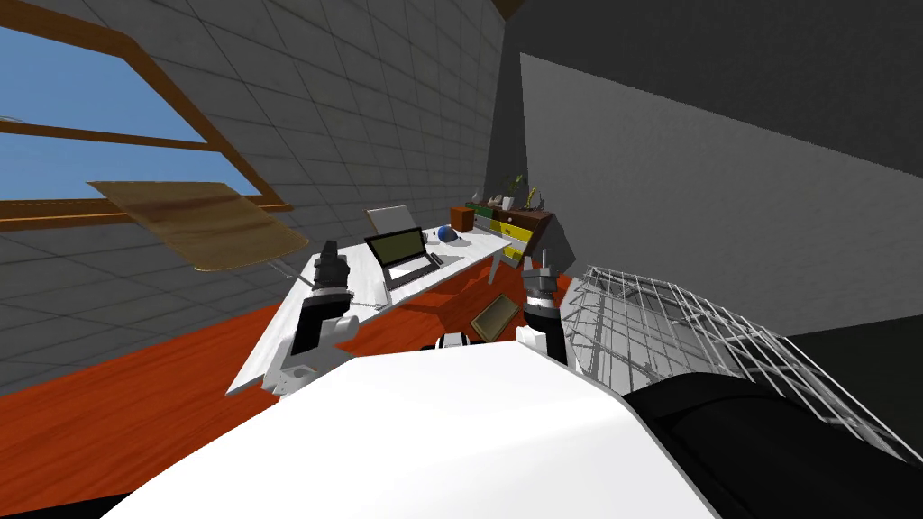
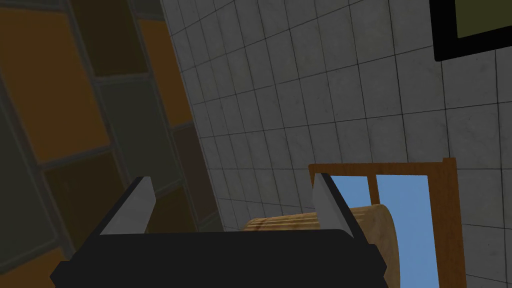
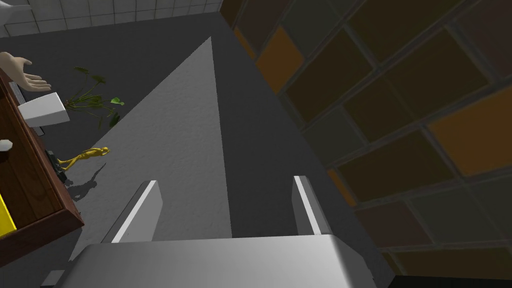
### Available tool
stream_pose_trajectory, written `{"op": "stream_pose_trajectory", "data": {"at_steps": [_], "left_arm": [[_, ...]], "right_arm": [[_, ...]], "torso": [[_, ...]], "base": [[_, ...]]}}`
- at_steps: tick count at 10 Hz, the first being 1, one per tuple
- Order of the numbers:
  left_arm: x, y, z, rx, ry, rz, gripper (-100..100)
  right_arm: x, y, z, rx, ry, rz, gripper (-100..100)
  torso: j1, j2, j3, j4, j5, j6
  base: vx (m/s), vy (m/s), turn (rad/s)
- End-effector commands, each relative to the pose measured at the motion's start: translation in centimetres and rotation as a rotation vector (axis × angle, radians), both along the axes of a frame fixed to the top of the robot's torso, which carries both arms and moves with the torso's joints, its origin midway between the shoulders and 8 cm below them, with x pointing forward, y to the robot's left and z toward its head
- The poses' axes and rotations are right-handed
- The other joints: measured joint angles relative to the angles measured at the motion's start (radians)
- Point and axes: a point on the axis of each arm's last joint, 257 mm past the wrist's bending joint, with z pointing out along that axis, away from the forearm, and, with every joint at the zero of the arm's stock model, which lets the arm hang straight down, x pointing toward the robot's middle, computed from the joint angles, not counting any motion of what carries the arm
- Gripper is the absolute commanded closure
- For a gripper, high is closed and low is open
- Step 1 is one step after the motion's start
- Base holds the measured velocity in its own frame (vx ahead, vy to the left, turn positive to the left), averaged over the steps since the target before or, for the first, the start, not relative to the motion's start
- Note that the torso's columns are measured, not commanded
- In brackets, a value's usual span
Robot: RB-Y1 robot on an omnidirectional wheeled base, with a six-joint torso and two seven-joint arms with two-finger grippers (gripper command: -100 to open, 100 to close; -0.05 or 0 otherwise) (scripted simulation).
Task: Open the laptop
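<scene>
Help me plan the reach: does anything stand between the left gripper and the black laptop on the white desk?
Nothing visible does. Only bare top of the white desk lies between the left gripper and the black laptop, whose lid already stands raised.

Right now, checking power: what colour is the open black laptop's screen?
Dull olive green screen; clearest in head view.

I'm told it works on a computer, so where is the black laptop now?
In the head view the black laptop, lid raised, sits on the long white desk ahead, a small blue ball just beyond it to the right.
</scene>
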Motion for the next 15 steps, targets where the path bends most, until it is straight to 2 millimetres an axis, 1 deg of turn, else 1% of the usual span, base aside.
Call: {"op": "stream_pose_trajectory", "data": {"at_steps": [1, 5, 6, 8, 9, 11, 14, 15], "left_arm": [[1.0, 3.9, -1.5, -0.006, 0.072, 0.087, -100], [2.1, 10.4, -4.4, -0.040, 0.190, 0.226, -100], [2.2, 10.4, -4.4, -0.042, 0.193, 0.227, -100], [2.3, 13.7, -6.0, -0.070, 0.251, 0.295, -100], [2.3, 13.7, -6.0, -0.070, 0.251, 0.295, -100], [2.2, 16.9, -7.6, -0.104, 0.308, 0.359, -100], [1.6, 21.1, -9.7, -0.159, 0.380, 0.444, -100], [1.6, 21.1, -9.8, -0.160, 0.383, 0.445, -100]], "right_arm": [[0.0, 0.0, 0.0, 0.000, 0.000, 0.000, 0], [0.0, 0.0, 0.0, 0.000, 0.000, 0.000, 0], [0.0, 0.0, 0.0, 0.000, 0.000, 0.000, 0], [0.0, 0.0, 0.0, 0.000, 0.000, 0.000, 0], [0.0, 0.0, 0.0, 0.000, 0.000, 0.000, 0], [0.0, 0.0, 0.0, 0.000, 0.000, 0.000, 0], [0.0, 0.0, 0.0, 0.000, 0.000, 0.000, 0], [0.0, 0.0, 0.0, 0.000, 0.000, 0.000, 0]], "torso": [[0.000, -0.001, -0.001, 0.000, 0.000, 0.000], [0.001, 0.000, 0.000, 0.000, 0.000, 0.000], [0.001, 0.000, 0.000, 0.000, 0.000, 0.000], [0.000, 0.001, 0.001, 0.000, 0.000, 0.000], [0.001, 0.001, 0.000, 0.000, 0.000, 0.000], [0.001, 0.000, 0.000, 0.000, 0.000, 0.000], [0.000, -0.001, -0.001, 0.000, 0.000, 0.000], [0.000, 0.000, 0.000, 0.000, 0.000, 0.000]], "base": [[0.061, -0.020, -0.145], [0.070, -0.003, -0.165], [0.045, 0.002, -0.028], [0.039, 0.004, -0.101], [0.019, 0.021, -0.065], [0.031, 0.020, -0.093], [0.053, 0.027, -0.147], [0.026, 0.001, -0.053]]}}
